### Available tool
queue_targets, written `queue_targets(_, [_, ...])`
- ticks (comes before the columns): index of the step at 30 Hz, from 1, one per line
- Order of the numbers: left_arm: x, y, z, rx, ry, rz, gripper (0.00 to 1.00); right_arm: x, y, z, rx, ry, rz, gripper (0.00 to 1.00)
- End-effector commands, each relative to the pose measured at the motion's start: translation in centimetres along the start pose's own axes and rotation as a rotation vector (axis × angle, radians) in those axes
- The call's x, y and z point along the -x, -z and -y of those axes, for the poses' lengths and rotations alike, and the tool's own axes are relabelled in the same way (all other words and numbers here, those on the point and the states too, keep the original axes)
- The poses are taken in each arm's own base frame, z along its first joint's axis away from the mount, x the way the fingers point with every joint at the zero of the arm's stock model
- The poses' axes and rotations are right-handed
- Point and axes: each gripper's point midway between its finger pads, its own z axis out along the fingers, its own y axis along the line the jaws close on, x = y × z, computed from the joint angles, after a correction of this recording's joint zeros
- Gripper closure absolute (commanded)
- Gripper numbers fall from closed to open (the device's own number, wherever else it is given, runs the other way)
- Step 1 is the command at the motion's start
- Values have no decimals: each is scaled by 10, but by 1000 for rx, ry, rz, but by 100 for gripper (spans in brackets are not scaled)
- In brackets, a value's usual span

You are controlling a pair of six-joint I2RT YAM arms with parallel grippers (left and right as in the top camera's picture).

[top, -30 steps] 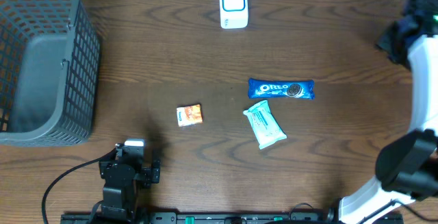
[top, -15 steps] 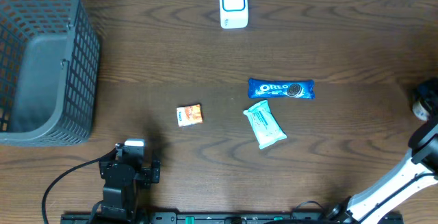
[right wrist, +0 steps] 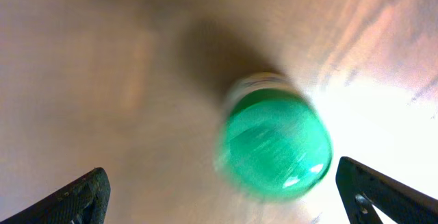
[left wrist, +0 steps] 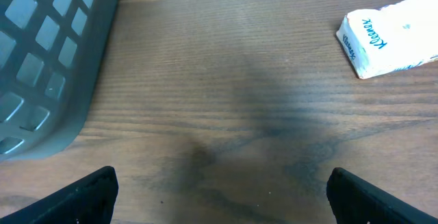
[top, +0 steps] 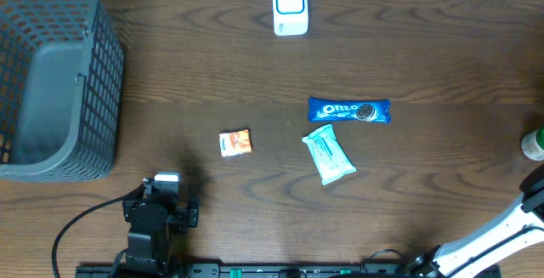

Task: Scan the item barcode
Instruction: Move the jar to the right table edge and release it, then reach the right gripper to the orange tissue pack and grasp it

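Green shows near the middle of the right wrist view: a green-capped bottle point(right wrist: 274, 145), cap towards the camera, sits just ahead of the right gripper point(right wrist: 220, 183), roughly centred between the fingers and a touch nearer the right-hand one, with clear wood on both sides. Jaws spread wide, dark fingertips point(right wrist: 75, 200) showing only at the bottom corners, neither touching the bottle. It's smeared with blur, so no label or barcode can be read, and glare whites out the table point(right wrist: 82, 59) beyond the right-hand finger. From overhead the bottle is cut by the frame's right edge, and the right arm point(top: 476, 242) runs off the lower right corner; I can't make out its gripper there. Over to the left gripper point(left wrist: 219, 186): jaws spread too, nothing between them, bare wood ahead. A grey mesh basket point(left wrist: 48, 59) crowds in ahead and left of the left-hand finger, its wall cropped by the frame. A Kleenex tissue packet point(left wrist: 390, 35) lies ahead and right of the other finger, its far end cut off. Far ahead of both grippers, a white barcode scanner point(top: 290, 6) stands at the far table edge, with an Oreo pack point(top: 348, 110) and a pale blue wrapped packet point(top: 329, 155) on the open wood between.
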Motion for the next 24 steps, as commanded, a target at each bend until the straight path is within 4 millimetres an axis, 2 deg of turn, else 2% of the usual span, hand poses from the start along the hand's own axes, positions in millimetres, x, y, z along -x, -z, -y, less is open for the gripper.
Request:
queue_targets(1, [-4,0,-4,26,-3,-16,2,-15,84,-66,177,128,122,1])
queue_targets(2, [-4,0,-4,26,-3,-15,2,-21,92,-75,188,149,132,1])
queue_targets(3, [-2,0,-5,27,-1,-7,2,-35,108,-95,214,200,153,1])
queue_targets(6, [-2,0,-5,27,-1,-5,2,-75,136,-138,274,321,172,1])
queue_targets(8, [-2,0,-5,26,0,-5,2,-97,146,-157,300,382,172,1])
queue_targets(9, [-2,0,-4,26,0,-6,2,-121,153,-178,325,448,167,1])
queue_targets(12, [-2,0,-4,26,-1,-6,2,-161,157,-204,351,547,135,1])
queue_targets(13, [-2,0,-4,26,0,-6,2,-170,157,-208,355,565,126,1])
queue_targets(16, [-7,0,-9,55,-6,-25,2,-219,158,-227,354,678,79,1])
queue_targets(17, [-7,0,-9,55,-6,-25,2,-224,158,-229,355,691,77,1])
queue_targets(18, [-7,0,-9,55,-6,-25,2,-243,161,-236,366,735,62,2])
queue_targets(21, [-6,0,-10,57,-7,-24,2,-281,164,-244,374,816,23,4])
queue_targets(23, [6,0,-11,64,-29,27,2,-304,166,-248,379,869,3,1])
queue_targets(24, [26,1,-11,59,-9,107,2,-317,169,-251,388,898,-3,1])
